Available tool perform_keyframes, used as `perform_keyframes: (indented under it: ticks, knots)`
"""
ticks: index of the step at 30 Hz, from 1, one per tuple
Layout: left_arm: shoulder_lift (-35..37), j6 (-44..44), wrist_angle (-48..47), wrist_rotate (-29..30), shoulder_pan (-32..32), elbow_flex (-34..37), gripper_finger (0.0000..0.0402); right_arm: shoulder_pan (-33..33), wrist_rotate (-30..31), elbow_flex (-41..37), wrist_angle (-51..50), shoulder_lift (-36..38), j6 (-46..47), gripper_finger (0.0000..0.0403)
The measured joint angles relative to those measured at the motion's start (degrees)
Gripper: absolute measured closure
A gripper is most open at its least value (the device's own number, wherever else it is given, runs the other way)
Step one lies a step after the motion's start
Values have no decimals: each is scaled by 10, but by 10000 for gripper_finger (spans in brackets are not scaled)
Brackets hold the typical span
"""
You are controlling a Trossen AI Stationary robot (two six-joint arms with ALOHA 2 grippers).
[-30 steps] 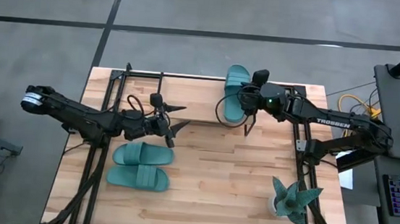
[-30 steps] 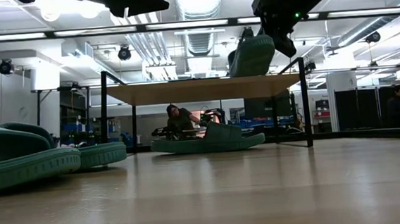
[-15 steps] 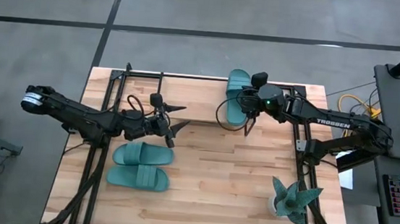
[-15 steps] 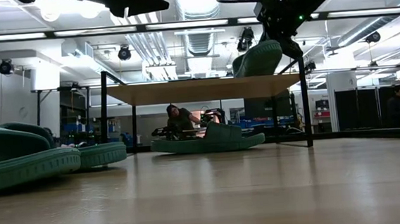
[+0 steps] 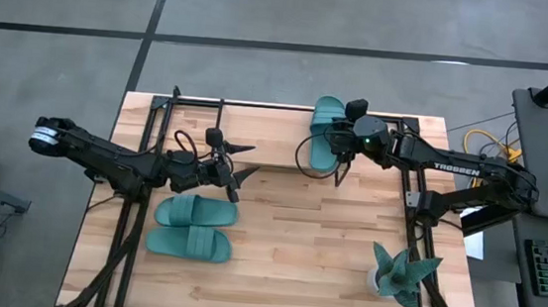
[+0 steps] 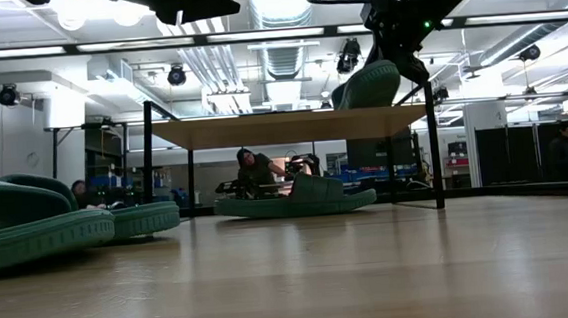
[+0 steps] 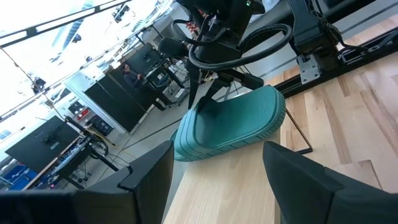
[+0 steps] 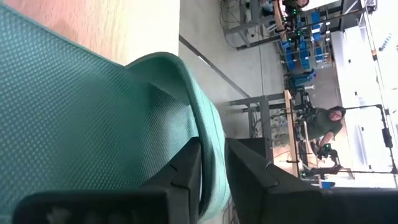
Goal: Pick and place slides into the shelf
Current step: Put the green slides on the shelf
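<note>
One teal slide [image 5: 327, 130] lies tilted on the right end of the shelf's light-wood top [image 5: 256, 134], with my right gripper [image 5: 338, 147] shut on its strap. Another slide [image 6: 297, 198] lies on the table under the shelf. Two more slides [image 5: 194, 211] [image 5: 190, 243] lie side by side on the table at the left, in front of the shelf. My left gripper [image 5: 243, 161] hangs open and level over the shelf's near edge. It holds nothing and points at the held slide [image 7: 230, 124]. My right gripper pinches the edge of the slide's strap between its two fingers, on the slide's right long side. The fingers come from the table's right, slanting down. The slide is tilted, its lower part resting on the shelf top [image 6: 282, 128].
A teal spiky plant in a pot [image 5: 401, 274] stands at the near right of the table. Black frame rails run along the table's left [image 5: 135, 211] and right [image 5: 414, 201] sides. Bare wood shows in the table's middle and near part.
My right gripper has tipped a little downward over the shelf. The slide in it stood steeply and now lies flatter, its lower part down on the shelf top. My left gripper has kept still.
</note>
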State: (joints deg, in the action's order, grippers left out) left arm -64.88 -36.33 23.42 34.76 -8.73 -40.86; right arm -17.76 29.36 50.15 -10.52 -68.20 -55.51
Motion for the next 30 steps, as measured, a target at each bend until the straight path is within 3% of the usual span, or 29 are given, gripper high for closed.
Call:
perform_keyframes:
  ticks: [10,16,25,30]
  knots:
    - [0,0,0,0,0,0,171,0,-28,20,-30,0,39,302]
    - [0,0,0,0,0,0,171,0,-32,64,-121,0,101,301]
    - [0,0,0,0,0,0,171,0,-113,137,-218,0,178,301]
    - [0,0,0,0,0,0,171,0,-128,175,-253,0,214,306]
